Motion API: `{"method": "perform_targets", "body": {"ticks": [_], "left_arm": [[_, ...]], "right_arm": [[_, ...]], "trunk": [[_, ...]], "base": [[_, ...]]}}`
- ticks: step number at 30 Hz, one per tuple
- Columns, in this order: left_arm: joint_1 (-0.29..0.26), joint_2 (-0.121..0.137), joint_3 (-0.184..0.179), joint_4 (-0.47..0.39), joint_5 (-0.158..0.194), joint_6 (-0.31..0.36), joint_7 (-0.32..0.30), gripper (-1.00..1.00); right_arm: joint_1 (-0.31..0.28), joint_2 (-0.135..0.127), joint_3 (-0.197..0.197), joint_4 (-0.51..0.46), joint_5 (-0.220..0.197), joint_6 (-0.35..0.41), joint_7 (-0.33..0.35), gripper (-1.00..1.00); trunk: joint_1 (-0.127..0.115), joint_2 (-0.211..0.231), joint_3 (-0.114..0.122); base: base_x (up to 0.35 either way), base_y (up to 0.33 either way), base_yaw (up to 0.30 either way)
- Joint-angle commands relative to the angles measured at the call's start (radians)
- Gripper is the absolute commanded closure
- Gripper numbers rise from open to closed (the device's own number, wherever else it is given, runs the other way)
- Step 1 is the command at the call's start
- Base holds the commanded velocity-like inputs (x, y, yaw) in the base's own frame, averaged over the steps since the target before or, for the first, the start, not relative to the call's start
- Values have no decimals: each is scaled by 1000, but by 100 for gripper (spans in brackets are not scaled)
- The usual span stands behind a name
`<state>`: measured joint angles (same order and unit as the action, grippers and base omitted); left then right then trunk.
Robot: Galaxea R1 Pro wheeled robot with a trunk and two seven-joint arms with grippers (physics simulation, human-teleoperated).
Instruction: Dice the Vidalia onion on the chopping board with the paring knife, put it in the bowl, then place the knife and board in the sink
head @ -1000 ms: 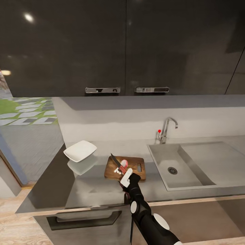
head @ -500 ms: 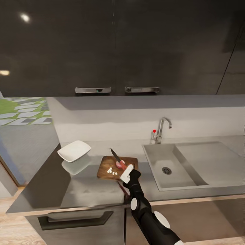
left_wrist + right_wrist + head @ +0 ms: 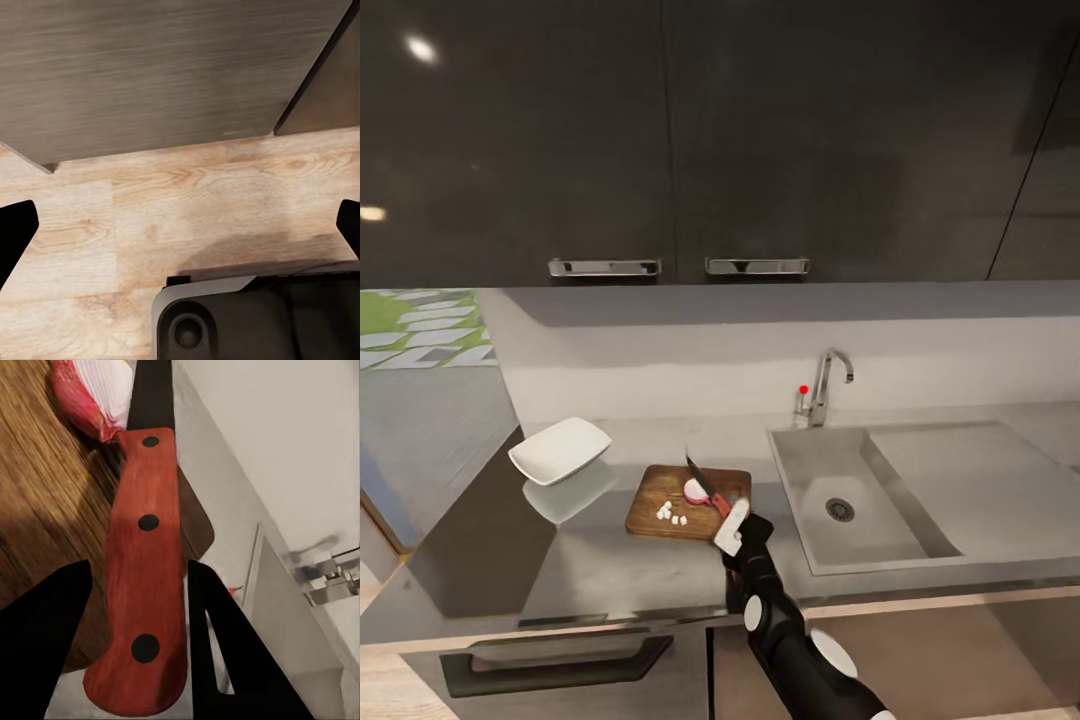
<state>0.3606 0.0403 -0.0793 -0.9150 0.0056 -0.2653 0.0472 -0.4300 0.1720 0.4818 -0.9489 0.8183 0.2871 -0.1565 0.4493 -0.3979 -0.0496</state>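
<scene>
Kitchen counter (image 3: 660, 580), dicing stage: right hand (image 3: 730, 527) closed on the paring knife (image 3: 146, 577).

Directly ahead of that hand lies the chopping board (image 3: 650, 505), carrying a remaining onion piece (image 3: 695, 490) under the blade and several white diced bits (image 3: 670, 515) just beside it. Further out on the left stands the bowl (image 3: 560, 450), apart from the board; on the opposite side is the sink (image 3: 830, 480). The left hand (image 3: 180, 225) hangs open over wooden floor (image 3: 187, 202). Judged risk: a cut started off-centre could push the rounded onion piece sideways and scatter diced bits off the board edge onto the counter.
</scene>
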Motion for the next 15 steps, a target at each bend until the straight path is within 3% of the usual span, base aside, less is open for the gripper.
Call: {"method": "perform_targets", "body": {"ticks": [1, 11, 15], "left_arm": [[0, 1, -4, -1, 1, -2, 5, -100], [0, 1, -4, -1, 1, -2, 5, -100], [0, 1, -4, -1, 1, -2, 5, -100]], "right_arm": [[-1, 0, 4, 9, 9, 9, -5, 100], [-1, 3, 10, 16, 13, 4, -7, 100], [-1, 3, 0, -85, 3, 5, -7, 100]], "trunk": [[1, -2, -2], [1, -2, -2], [1, -2, -2]], "base": [[1, 11, 0], [0, 1, 0], [0, 0, 0]]}}
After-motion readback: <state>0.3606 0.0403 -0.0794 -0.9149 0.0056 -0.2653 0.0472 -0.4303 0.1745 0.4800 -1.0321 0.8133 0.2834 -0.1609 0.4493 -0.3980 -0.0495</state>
